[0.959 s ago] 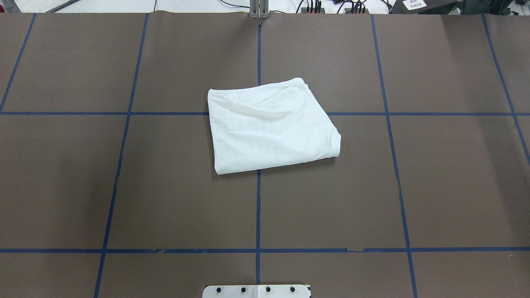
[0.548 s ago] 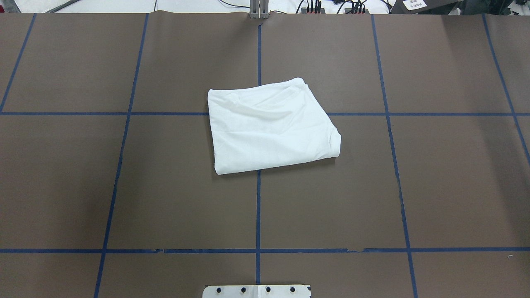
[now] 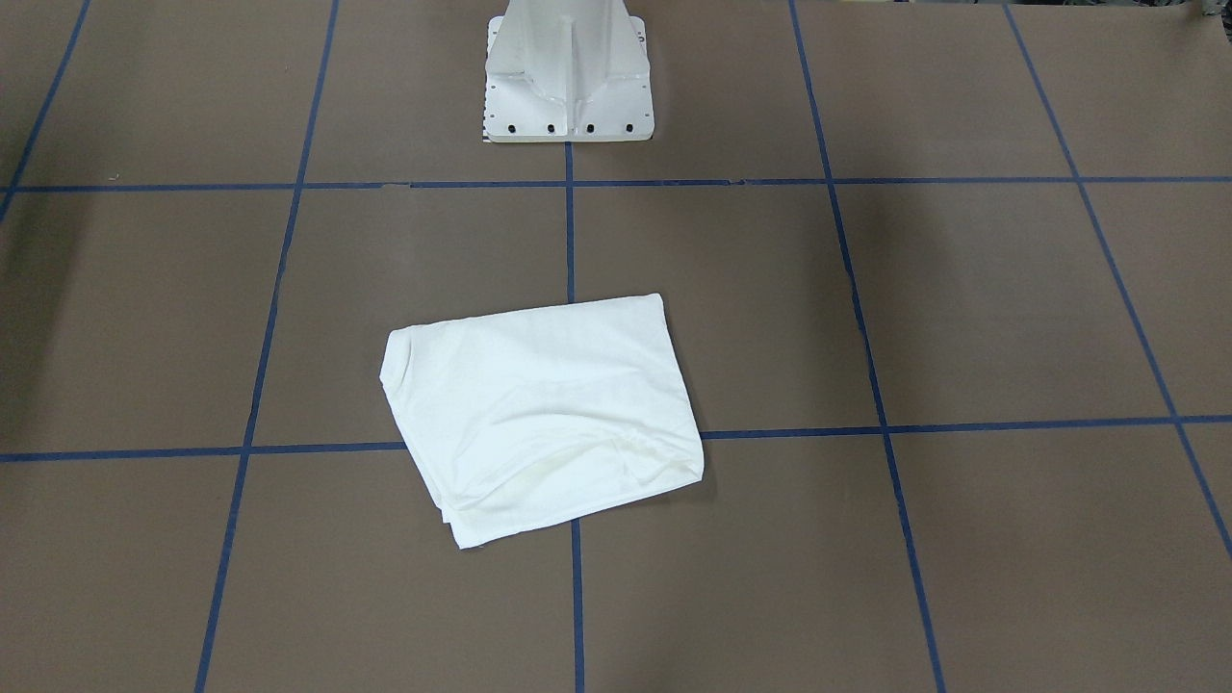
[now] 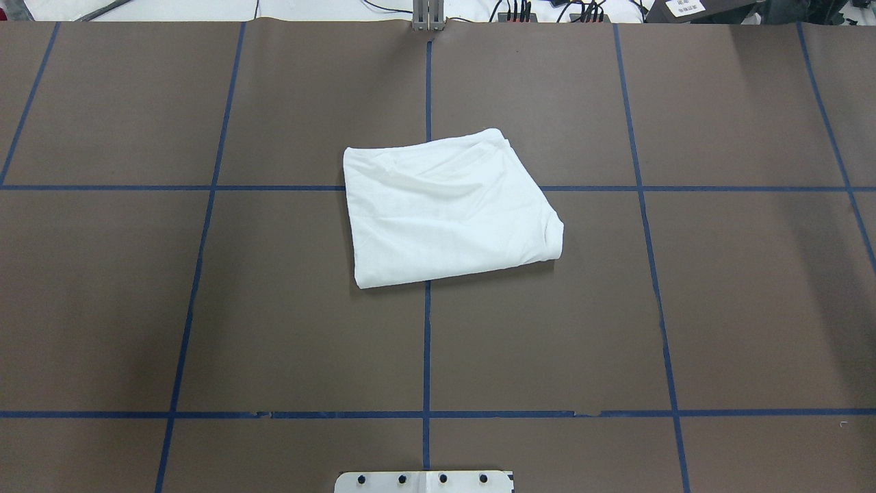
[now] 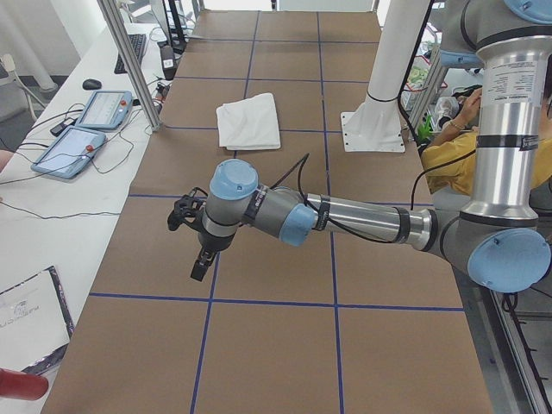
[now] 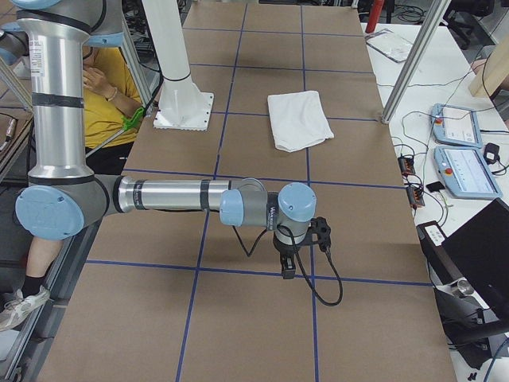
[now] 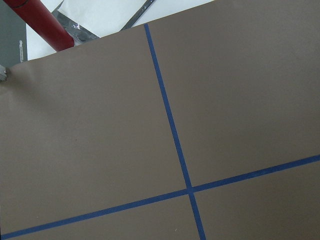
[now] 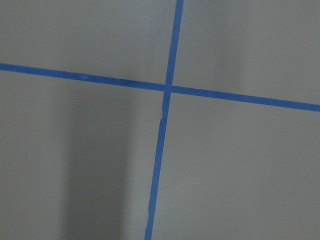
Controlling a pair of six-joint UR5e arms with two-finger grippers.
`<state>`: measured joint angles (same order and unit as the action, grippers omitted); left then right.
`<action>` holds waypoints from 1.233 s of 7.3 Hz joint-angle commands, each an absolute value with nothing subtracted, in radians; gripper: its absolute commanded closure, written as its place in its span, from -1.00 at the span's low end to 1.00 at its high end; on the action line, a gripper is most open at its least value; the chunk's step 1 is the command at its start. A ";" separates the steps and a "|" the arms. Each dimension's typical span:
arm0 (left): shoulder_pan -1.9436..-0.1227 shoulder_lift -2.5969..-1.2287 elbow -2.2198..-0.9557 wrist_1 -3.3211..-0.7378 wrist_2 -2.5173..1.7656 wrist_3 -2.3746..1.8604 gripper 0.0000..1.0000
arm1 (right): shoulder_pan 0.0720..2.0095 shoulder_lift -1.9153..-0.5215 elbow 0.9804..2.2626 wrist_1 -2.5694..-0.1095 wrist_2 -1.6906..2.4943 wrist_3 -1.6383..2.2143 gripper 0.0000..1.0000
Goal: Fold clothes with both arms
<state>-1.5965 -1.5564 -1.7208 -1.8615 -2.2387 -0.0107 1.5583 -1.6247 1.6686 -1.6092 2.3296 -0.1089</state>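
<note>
On brown paper [image 4: 274,308], squarish folded T-shirt [image 4: 445,212]

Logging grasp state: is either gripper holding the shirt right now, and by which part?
Neither. The shirt lies folded on the table, well away from the left gripper and the right gripper.

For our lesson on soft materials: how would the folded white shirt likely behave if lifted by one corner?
The shirt would probably sag and unfold, since its wrinkled layers lie loose. It looks light: thin cloth, lying flat. Pushed, it might bunch on the matte table.
</note>
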 commanded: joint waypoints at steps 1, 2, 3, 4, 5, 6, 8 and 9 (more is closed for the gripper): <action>-1.597 -1.546 -1.726 -1.865 -2.244 -0.009 -1.00 | 1.546 -1.666 1.710 -1.611 2.327 -0.103 -1.00; -1.601 -1.543 -1.742 -1.859 -2.297 -0.009 -1.00 | 1.546 -1.669 1.709 -1.611 2.324 -0.101 -1.00; -1.600 -1.540 -1.732 -1.861 -2.305 -0.011 -1.00 | 1.546 -1.672 1.712 -1.609 2.327 -0.097 -1.00; -1.595 -1.504 -1.717 -1.868 -2.299 -0.002 -1.00 | 1.546 -1.677 1.713 -1.602 2.333 -0.097 -1.00; -1.595 -1.502 -1.713 -1.867 -2.299 -0.005 -1.00 | 1.546 -1.684 1.715 -1.597 2.332 -0.100 -1.00; -1.594 -1.500 -1.720 -1.868 -2.307 -0.011 -1.00 | 1.546 -1.686 1.715 -1.595 2.330 -0.095 -1.00; -1.595 -1.505 -1.720 -1.876 -2.307 -0.002 -1.00 | 1.546 -1.686 1.713 -1.595 2.329 -0.100 -1.00; -1.595 -1.505 -1.744 -1.875 -2.309 -0.002 -1.00 | 1.546 -1.689 1.713 -1.595 2.326 -0.101 -1.00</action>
